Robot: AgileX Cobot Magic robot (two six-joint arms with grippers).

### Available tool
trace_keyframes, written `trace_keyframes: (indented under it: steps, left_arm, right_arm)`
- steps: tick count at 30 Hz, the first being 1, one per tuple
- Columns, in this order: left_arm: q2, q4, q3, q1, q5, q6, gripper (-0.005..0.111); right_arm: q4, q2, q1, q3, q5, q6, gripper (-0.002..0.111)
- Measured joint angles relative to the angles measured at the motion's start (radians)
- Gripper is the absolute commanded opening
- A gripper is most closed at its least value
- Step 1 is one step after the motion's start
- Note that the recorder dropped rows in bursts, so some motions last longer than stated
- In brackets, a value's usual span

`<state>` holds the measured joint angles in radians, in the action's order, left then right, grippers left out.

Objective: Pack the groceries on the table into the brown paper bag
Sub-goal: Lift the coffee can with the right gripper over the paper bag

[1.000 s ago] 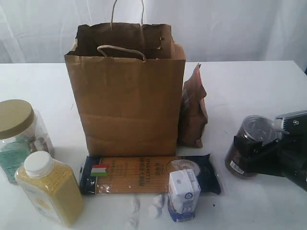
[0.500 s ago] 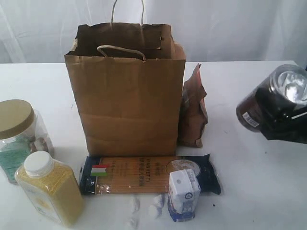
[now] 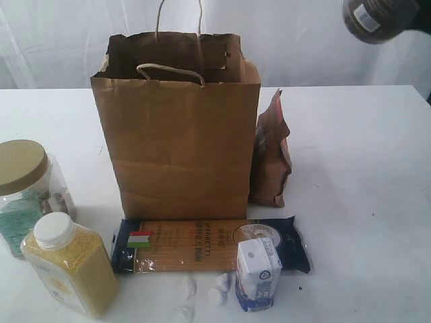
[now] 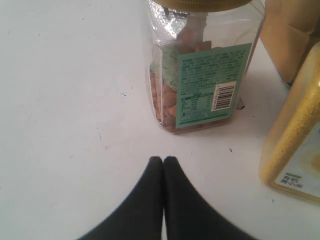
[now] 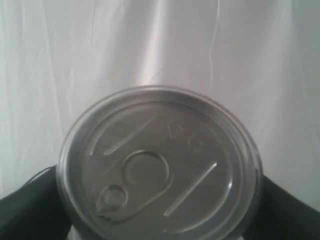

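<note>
Soft, bright, even light bleaches the white table, shadows stay faint, and the dark can high on the right looks blurred.

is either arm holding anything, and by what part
The right gripper holds the dark can by its sides, fingers on opposite flanks. The left gripper is shut and empty.

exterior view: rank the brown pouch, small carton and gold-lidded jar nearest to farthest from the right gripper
From the right gripper, holding the can high at upper right:
1. brown pouch, right of the brown paper bag
2. small carton, front centre
3. gold-lidded jar, far left
</note>
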<state>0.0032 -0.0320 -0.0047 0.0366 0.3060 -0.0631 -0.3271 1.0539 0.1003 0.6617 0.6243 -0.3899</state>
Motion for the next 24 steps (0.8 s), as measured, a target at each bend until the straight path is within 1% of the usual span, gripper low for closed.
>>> trace_keyframes:
  steps: [3, 4, 5, 8, 9, 17, 24]
  left_arm:
    - [0.0, 0.0, 0.0, 0.0, 0.0, 0.0, 0.0]
    - [0.0, 0.0, 0.0, 0.0, 0.0, 0.0, 0.0]
    - [0.0, 0.0, 0.0, 0.0, 0.0, 0.0, 0.0]
    - [0.0, 0.0, 0.0, 0.0, 0.0, 0.0, 0.0]
    - [0.0, 0.0, 0.0, 0.0, 0.0, 0.0, 0.0]
    - [0.0, 0.0, 0.0, 0.0, 0.0, 0.0, 0.0]
    - [0.0, 0.0, 0.0, 0.0, 0.0, 0.0, 0.0]
  right_arm:
    - [-0.12, 0.076, 0.0, 0.087, 0.005, -0.124, 0.0]
    - [-0.219, 0.133, 0.0, 0.136, 0.036, -0.214, 0.0]
    - [-0.263, 0.156, 0.004, 0.157, 0.056, -0.258, 0.0]
    - [-0.395, 0.229, 0.035, 0.235, 0.106, -0.326, 0.0]
    - [-0.445, 0.261, 0.059, 0.273, 0.124, -0.339, 0.0]
    - [-0.491, 0.345, 0.168, 0.343, 0.137, -0.351, 0.0]
    - [-0.503, 0.415, 0.272, 0.371, 0.142, -0.351, 0.0]
